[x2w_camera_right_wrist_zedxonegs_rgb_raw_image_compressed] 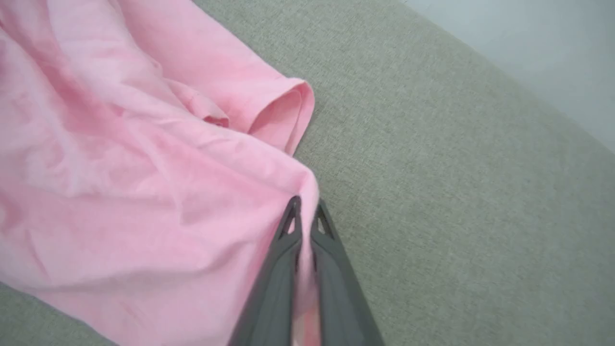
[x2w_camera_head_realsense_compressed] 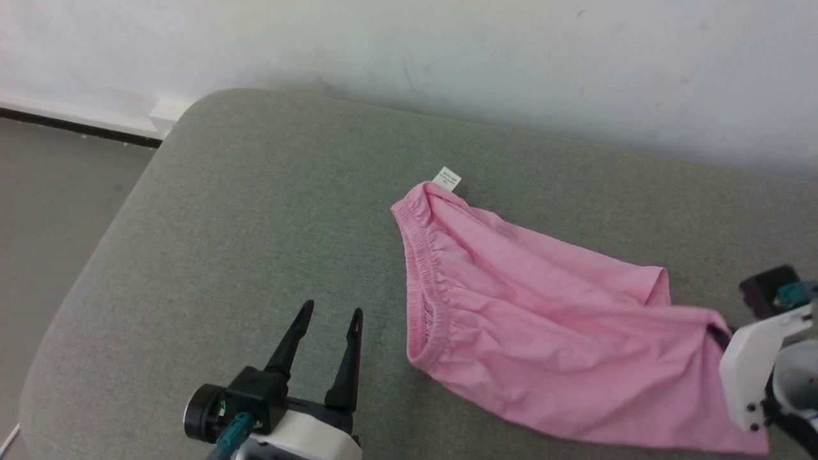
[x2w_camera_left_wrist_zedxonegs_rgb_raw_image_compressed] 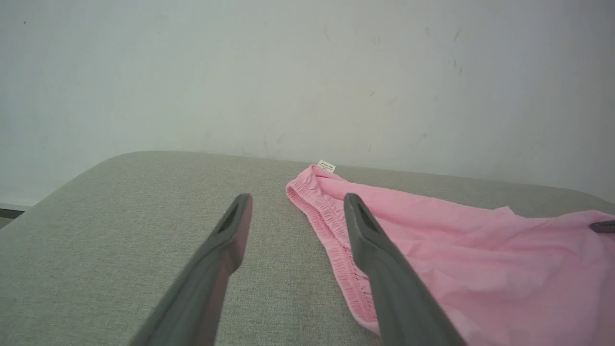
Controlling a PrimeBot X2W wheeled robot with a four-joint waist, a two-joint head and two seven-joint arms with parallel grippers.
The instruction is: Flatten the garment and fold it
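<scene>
Thin light-pink shorts (x2w_camera_head_realsense_compressed: 543,319) stretch from centre to lower right: gathered waistband (x2w_camera_head_realsense_compressed: 422,281) just right of the spread left gripper (x2w_camera_head_realsense_compressed: 332,310), opposite end pinched in the right gripper (x2w_camera_right_wrist_zedxonegs_rgb_raw_image_compressed: 305,204).

Soft even light, blurry near fingers (x2w_camera_left_wrist_zedxonegs_rgb_raw_image_compressed: 394,288)

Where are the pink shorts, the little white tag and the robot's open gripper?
pink shorts (x2w_camera_head_realsense_compressed: 549,332): head view, middle of the fabric.
white tag (x2w_camera_head_realsense_compressed: 447,178): head view, the tag's middle, by the waistband.
left gripper (x2w_camera_head_realsense_compressed: 333,308): head view, midway between its open fingertips.
</scene>
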